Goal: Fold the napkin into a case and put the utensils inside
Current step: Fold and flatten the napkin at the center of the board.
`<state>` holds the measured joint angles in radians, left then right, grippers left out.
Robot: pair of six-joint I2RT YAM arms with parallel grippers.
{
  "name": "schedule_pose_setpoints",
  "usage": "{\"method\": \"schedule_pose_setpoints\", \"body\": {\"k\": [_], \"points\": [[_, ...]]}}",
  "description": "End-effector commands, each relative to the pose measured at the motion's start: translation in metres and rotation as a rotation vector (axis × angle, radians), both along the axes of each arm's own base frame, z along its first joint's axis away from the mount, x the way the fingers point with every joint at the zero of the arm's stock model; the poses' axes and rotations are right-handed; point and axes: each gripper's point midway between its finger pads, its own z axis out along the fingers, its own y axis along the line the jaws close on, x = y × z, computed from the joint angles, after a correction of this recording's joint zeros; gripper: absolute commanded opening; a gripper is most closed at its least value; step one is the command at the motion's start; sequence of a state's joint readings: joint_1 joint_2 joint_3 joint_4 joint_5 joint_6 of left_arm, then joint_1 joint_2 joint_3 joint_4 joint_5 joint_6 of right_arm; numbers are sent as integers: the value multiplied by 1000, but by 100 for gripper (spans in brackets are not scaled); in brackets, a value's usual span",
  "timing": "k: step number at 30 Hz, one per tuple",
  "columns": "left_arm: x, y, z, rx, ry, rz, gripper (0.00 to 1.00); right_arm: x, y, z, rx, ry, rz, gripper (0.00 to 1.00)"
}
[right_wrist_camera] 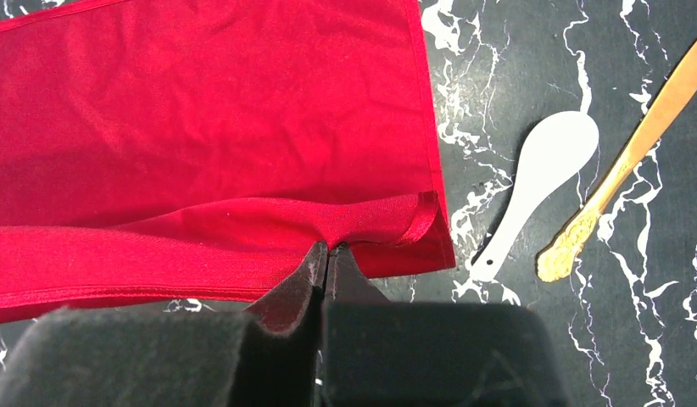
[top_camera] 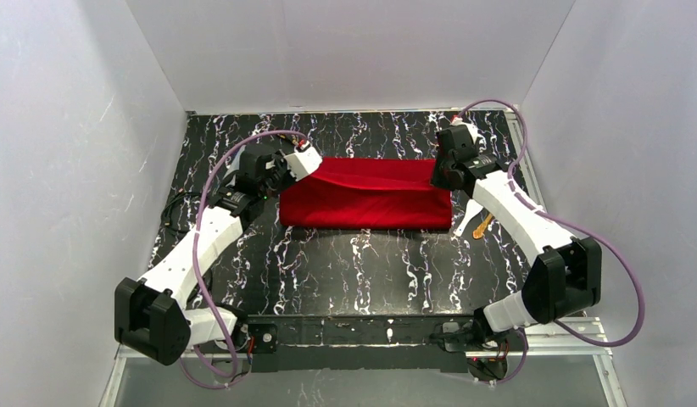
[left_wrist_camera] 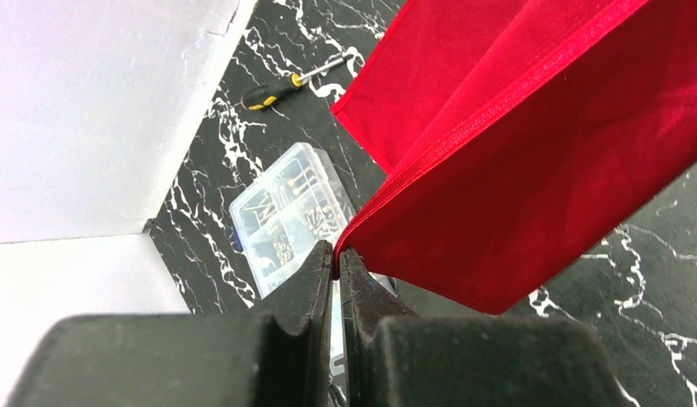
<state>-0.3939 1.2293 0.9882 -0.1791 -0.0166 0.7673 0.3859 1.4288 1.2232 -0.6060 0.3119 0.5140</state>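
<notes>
Red napkin point(top_camera: 366, 193) on a black, white-veined bench point(top_camera: 370, 280), seen from above and from both wrists. The napkin lies as a wide doubled rectangle, its long sides running left to right, with the near long edge flat on the bench. The left gripper point(left_wrist_camera: 337, 259) is closed on the napkin's far-left corner, pinching the hemmed edge between its fingertips; from this corner the cloth rises clear of the bench, and a second layer fans out behind it. The right gripper point(right_wrist_camera: 326, 253) is closed on the hem of the upper layer close to the napkin's far-right corner, where the cloth tip curls over on itself. Between the two pinched points the upper layer sags in a shallow fold across the napkin. Just beside the napkin's right edge, on the bare bench, lie a white spoon point(right_wrist_camera: 540, 182) and a gold utensil point(right_wrist_camera: 633, 157), side by side with a narrow gap between them, the spoon nearer the napkin; neither touches the cloth. Off the napkin's left end sits a clear plastic box point(left_wrist_camera: 290, 216) of small parts, partly beneath the lifted corner, and farther from the napkin a black-and-yellow screwdriver point(left_wrist_camera: 286, 85) lies near the white wall point(left_wrist_camera: 99, 110).
</notes>
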Motion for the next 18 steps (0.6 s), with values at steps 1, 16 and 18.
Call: {"method": "schedule_pose_setpoints", "body": {"k": [1,16,18], "points": [[14,2,0,-41,-16,68,0,28,-3,17,-6,-83,-15,1],[44,9,-12,-12,-75,144,0,63,0,-13,-17,-61,-29,1],[48,9,-14,-9,-71,156,0,67,-1,-18,-25,-57,-29,1]]}}
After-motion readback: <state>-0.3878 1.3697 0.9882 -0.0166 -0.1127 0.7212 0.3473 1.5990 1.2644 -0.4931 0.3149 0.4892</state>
